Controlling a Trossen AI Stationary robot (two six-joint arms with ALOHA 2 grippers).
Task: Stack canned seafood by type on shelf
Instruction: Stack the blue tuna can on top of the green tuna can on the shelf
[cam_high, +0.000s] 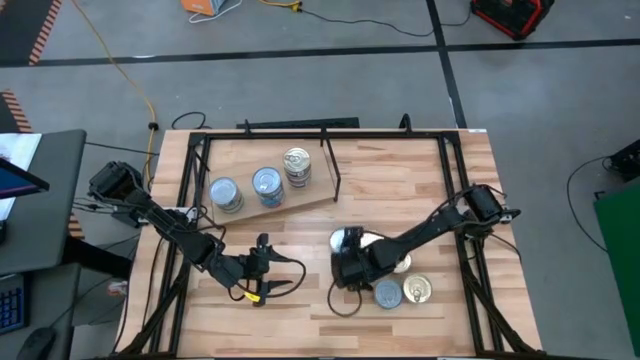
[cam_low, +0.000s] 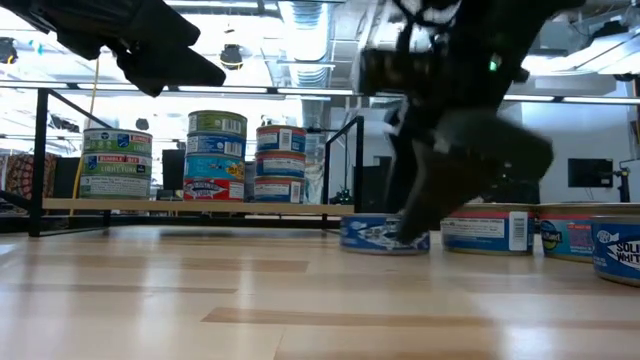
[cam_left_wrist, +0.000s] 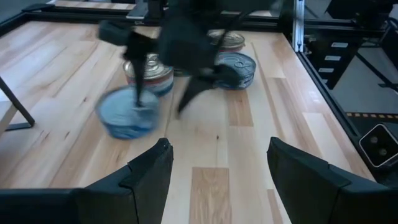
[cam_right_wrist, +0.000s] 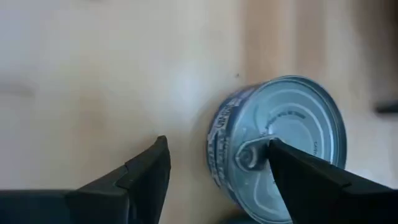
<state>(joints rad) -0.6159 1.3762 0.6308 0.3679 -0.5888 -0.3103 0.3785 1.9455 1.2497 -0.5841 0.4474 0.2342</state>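
The shelf (cam_high: 305, 197) is a light board at the table's far left and carries three stacks of tins (cam_high: 226, 194) (cam_high: 268, 186) (cam_high: 297, 167), also seen as stacks (cam_low: 215, 155) in the low view. A blue-labelled tin with a silver lid (cam_right_wrist: 280, 149) (cam_high: 347, 239) lies flat on the table. My right gripper (cam_right_wrist: 217, 144) (cam_high: 343, 256) is open and points steeply down at it, one finger over the lid, the other beside the tin over bare wood. My left gripper (cam_left_wrist: 217, 146) (cam_high: 272, 266) waits open, left of centre, with nothing between its fingers. My right gripper comes at the blue tin from above at a slant. One finger (cam_right_wrist: 311, 180) stands over the lid near its pull tab (cam_right_wrist: 249, 154). Whether that finger touches the lid I cannot tell. The tin rests flat on the table.
Loose tins lie near the right gripper: two toward the near edge (cam_high: 388, 294) (cam_high: 417, 290) and two partly under the arm (cam_high: 400, 262). A black frame (cam_high: 195, 150) borders the table, and a thin black rod (cam_high: 330, 160) stands at the shelf's right end.
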